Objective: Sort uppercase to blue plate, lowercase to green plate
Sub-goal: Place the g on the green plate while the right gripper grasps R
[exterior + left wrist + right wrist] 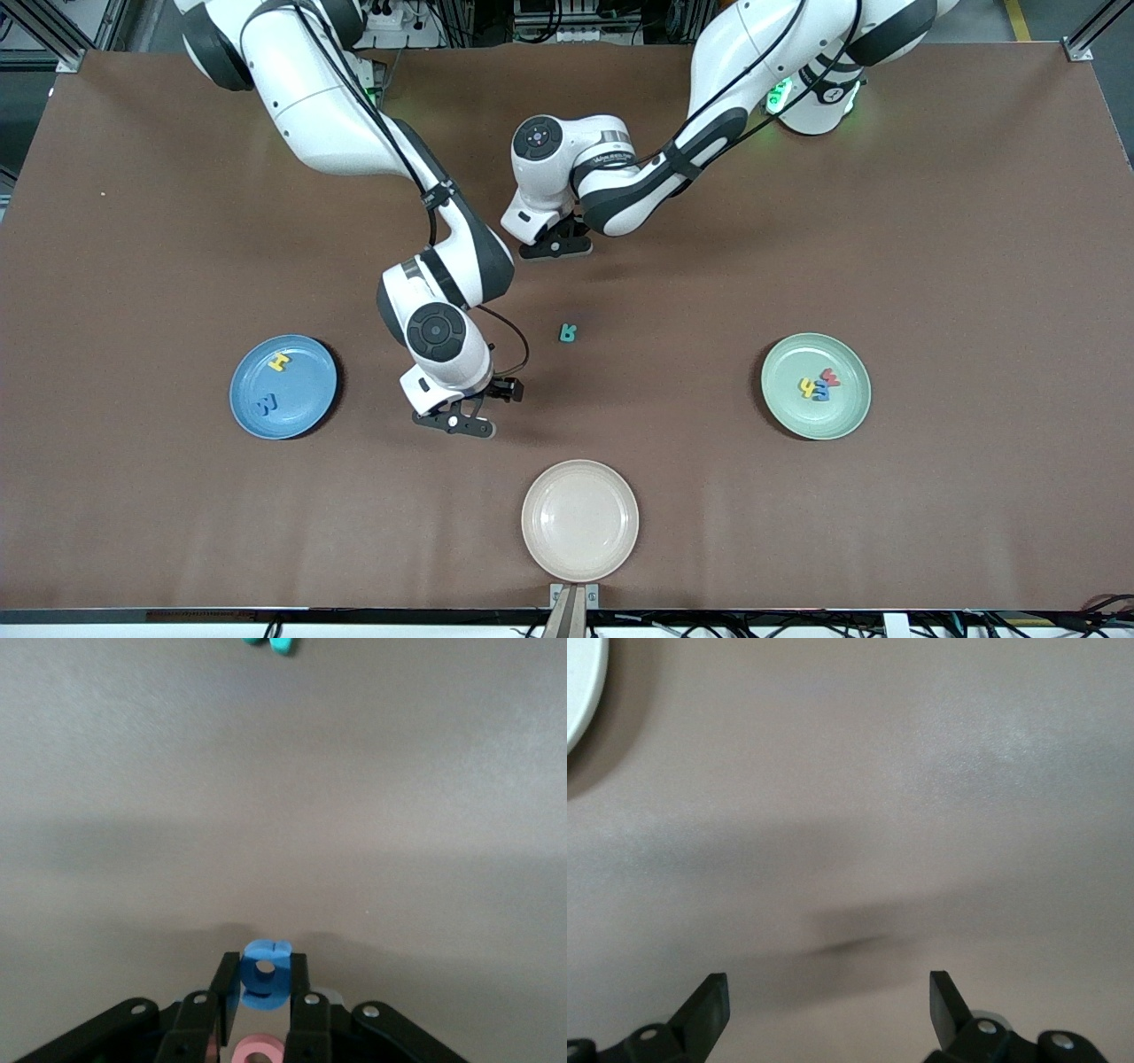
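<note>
On the blue plate [283, 387], at the right arm's end of the table, a yellow H [279, 361] and a blue N [267, 405] lie apart from each other. Next along, the right gripper [454, 419] hangs low over bare table [177, 221] between the blue plate and the cream plate [580, 520], jaws spread wide and holding nothing; this arm waits.

At mid-table the left gripper [264, 992] is just above the surface, jaws pinched shut on a small blue letter [266, 973]. It has a round hole and reads as the lowercase g, though the fingers [225, 985] cover its sides. Just beneath, close to the wrist camera, a pink-red piece [258, 1051] peeks out, probably the G, but too little shows to be sure. The front view hides both under the arm.

How will the blue letter handle? Foam by the look of it: very light, soft, squashy. A pinch across the flat faces suits it, gentle enough not to crush it, and it may cling to a pad on release.

The teal R [569, 333] lies alone, nearer the front camera than the left gripper. At the left arm's end, the green plate [816, 386] holds a yellow h [806, 387], a red w [830, 377] and a blue piece [822, 392], clustered and touching.
</note>
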Robot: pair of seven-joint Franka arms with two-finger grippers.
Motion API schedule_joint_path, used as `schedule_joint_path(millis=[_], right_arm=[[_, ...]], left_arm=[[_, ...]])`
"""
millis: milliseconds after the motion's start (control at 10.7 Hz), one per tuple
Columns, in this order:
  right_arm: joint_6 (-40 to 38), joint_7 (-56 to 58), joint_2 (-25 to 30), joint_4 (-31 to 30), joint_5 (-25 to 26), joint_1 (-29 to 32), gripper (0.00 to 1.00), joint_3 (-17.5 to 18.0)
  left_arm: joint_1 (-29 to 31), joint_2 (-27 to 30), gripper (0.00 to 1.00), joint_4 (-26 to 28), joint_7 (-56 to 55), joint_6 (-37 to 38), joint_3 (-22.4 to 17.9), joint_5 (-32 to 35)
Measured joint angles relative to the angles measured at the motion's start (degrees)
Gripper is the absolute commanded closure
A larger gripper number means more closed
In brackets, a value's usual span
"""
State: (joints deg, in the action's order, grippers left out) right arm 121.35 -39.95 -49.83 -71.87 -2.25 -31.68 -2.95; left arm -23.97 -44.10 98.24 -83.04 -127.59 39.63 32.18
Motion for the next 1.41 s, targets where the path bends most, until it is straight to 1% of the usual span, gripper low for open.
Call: schedule_joint_path(millis=[188,375,469,657,751,845,938,1032,1314,1408], right_arm=[[0.0,0.0,0.0,0.0,0.0,-0.1,0.0,0.1],[-0.1,0.0,0.0,0.0,0.0,-0.1,0.0,0.1],[-0.1,0.0,0.0,0.0,0.0,-0.1,0.0,0.1],[-0.1,0.0,0.0,0.0,0.0,-0.2,0.0,0.2],[-0.1,-0.7,0.0,0.0,0.0,-0.5,0.0,0.5],[-0.2,-3.1,0.0,-0.1,0.0,-1.5,0.0,1.1],[-0.2,-5.4,-0.1,-0.2,0.0,-3.4,0.0,1.5],[-0.2,-7.1,-0.4,-0.4,0.0,-5.8,0.0,1.6],[0.2,-10.2,-1.7,-1.0,0.4,-12.0,0.0,1.6],[1.1,-10.2,-2.2,-1.2,0.7,-13.0,0.0,1.6]], left_arm=[[2.1,1.1,1.0,0.5,1.2,1.0,1.3,0.1],[7.5,4.2,1.0,3.1,6.8,2.0,3.8,0.3],[12.1,6.5,1.0,5.1,11.3,2.2,5.3,0.4],[24.1,9.9,1.0,8.0,22.0,2.7,9.1,0.4],[30.2,10.7,1.0,8.5,28.1,3.0,10.4,0.4],[35.1,11.0,1.0,8.6,34.8,3.1,10.7,0.4],[38.7,11.0,1.0,8.6,41.3,3.1,10.1,0.4],[40.6,11.0,1.0,8.4,48.0,3.1,8.0,0.4],[42.3,11.0,1.0,6.7,65.2,3.0,-0.9,0.4],[42.3,11.0,0.9,6.5,68.9,3.0,-3.5,0.4]])
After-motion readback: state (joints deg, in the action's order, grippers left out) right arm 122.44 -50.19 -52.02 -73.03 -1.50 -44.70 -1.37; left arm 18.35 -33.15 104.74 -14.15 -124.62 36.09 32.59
